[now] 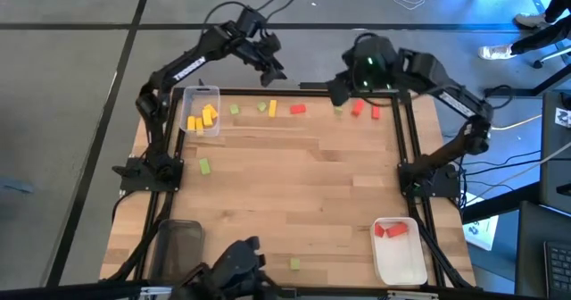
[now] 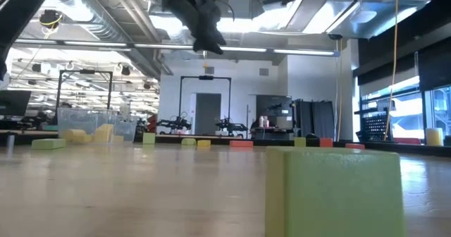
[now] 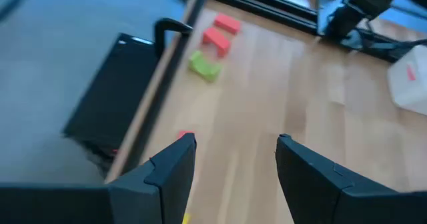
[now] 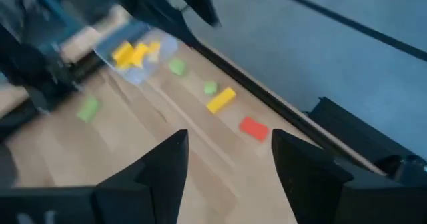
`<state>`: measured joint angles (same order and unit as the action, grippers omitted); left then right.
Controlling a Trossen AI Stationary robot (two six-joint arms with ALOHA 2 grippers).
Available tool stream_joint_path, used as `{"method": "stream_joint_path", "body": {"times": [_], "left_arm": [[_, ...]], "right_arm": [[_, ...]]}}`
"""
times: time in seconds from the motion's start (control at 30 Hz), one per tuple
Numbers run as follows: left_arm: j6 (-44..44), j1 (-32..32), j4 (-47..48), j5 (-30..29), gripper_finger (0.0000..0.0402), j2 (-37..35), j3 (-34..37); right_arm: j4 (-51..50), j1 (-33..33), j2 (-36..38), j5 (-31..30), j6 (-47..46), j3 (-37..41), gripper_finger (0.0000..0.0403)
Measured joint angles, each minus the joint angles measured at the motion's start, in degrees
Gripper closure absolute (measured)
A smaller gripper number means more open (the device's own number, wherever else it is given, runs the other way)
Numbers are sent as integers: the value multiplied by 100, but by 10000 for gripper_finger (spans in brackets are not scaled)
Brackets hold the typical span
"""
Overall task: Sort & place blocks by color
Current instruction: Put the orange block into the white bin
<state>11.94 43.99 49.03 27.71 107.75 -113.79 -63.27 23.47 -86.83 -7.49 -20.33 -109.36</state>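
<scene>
Small blocks lie along the far edge of the wooden table: a green block point(image 1: 234, 109), a green block point(image 1: 262, 107), a yellow block point(image 1: 272, 109), a red block point(image 1: 297, 109), a green block point(image 1: 338, 111) and two red blocks point(image 1: 357, 107) point(image 1: 375, 112). Several yellow blocks point(image 1: 203, 117) sit in the clear tray point(image 1: 214, 93), and red blocks point(image 1: 393, 230) in the white tray point(image 1: 401, 264). My left gripper point(image 1: 272, 68) point(image 3: 233, 141) hangs open above the far edge. My right gripper point(image 1: 339, 90) point(image 4: 227, 136) is open too, raised over the far edge near the red block point(image 4: 253, 127).
A lone green block point(image 1: 204, 166) lies on the table's left side, and another green block point(image 1: 294, 263) point(image 2: 331, 191) at the near edge. A dark tray point(image 1: 178, 246) sits at the near left corner. Bare wood point(image 1: 303, 184) fills the table's middle.
</scene>
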Motion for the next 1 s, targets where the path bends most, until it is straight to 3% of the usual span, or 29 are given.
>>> {"method": "stream_joint_path", "body": {"times": [0.2, 0.33, 0.53, 0.7, 1.0], "left_arm": [[29, 31, 386, -171, 207, -387, 2], [20, 31, 507, -328, 207, -567, 2], [-132, 32, 628, -740, 207, -728, 2], [-304, 64, 767, -951, 207, -733, 4], [-441, 72, 857, -1080, 207, -731, 4]], "right_arm": [[529, 950, -607, 1536, 1326, 0, 187], [826, 1230, -1231, 2192, 1844, 0, 187], [734, 1319, -2265, 2246, 3013, 0, 187], [735, 1310, -2996, 2235, 3438, 0, 187], [708, 1317, -3758, 2214, 5749, 0, 187]]}}
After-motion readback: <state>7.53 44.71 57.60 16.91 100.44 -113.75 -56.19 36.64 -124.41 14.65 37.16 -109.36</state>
